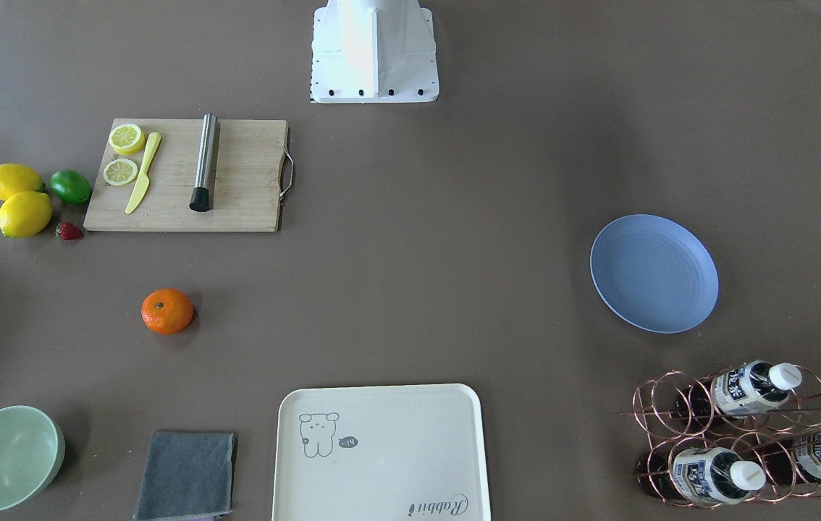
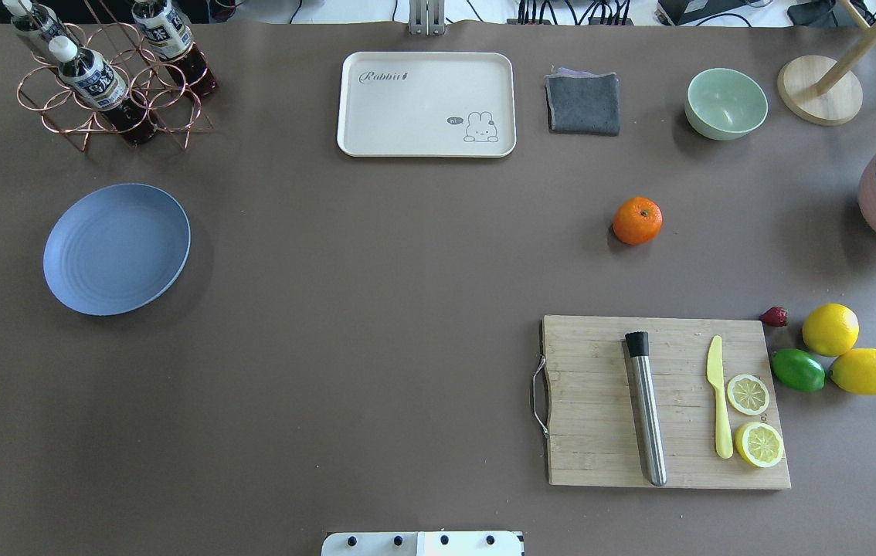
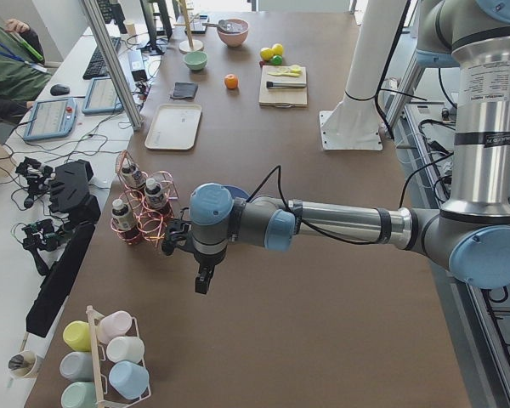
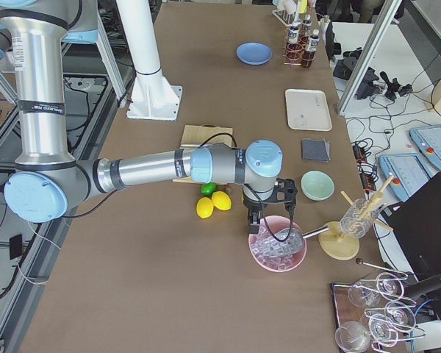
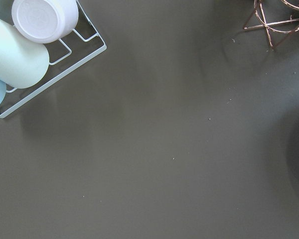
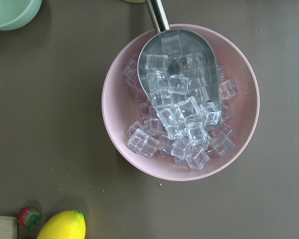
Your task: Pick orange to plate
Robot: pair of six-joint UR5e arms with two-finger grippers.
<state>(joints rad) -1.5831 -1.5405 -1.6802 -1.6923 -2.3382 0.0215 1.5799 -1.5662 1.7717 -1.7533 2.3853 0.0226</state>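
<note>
Over on the bench's (image 2: pixel 376 309) right side, the orange (image 2: pixel 636 221) sat loose, well apart from the plate (image 2: pixel 117 249). Couldn't tell how wide the right end effector (image 4: pixel 253 223) or left end effector (image 3: pixel 202 282) was. Off-center pinch could've sent it rolling.

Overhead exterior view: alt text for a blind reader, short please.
An orange sits alone on the right half of the brown table, far from the empty blue plate at left; no arm is in view. A cream tray, grey cloth and green bowl line the far edge; a cutting board with lemon slices lies near right.
</note>
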